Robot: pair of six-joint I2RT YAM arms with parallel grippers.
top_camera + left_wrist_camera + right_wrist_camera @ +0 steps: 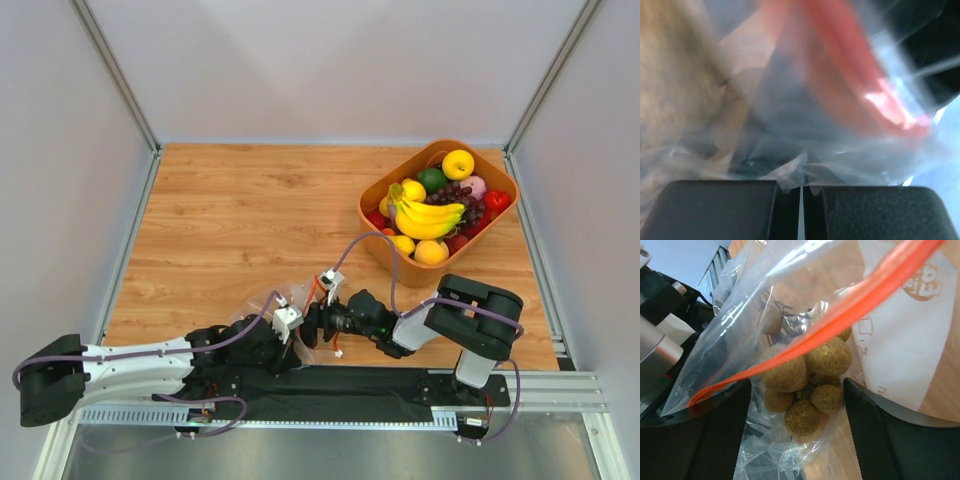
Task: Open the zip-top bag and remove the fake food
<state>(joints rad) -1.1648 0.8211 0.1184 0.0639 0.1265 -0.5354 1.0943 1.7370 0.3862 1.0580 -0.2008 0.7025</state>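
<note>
The zip-top bag [262, 306] lies crumpled at the near table edge between my two grippers. My left gripper [292, 334] is shut on a fold of its clear film [790, 175], and the red-orange zip strip [860, 85] shows blurred just beyond. My right gripper [795, 390] is open, one finger on each side of the bag. A cluster of tan-brown balls [807, 375] sits inside the bag under the zip strip [830, 322]. A yellow banana bunch [428, 215] lies in the basket. I can pick out the peach-like fruit.
An orange basket [383, 256] of mixed plastic fruit, with dark grapes [460, 193] and a yellow apple [458, 163], stands at the back right. Metal frame posts and white walls enclose the wooden table [240, 220]. A dark mat [350, 385] covers the near edge.
</note>
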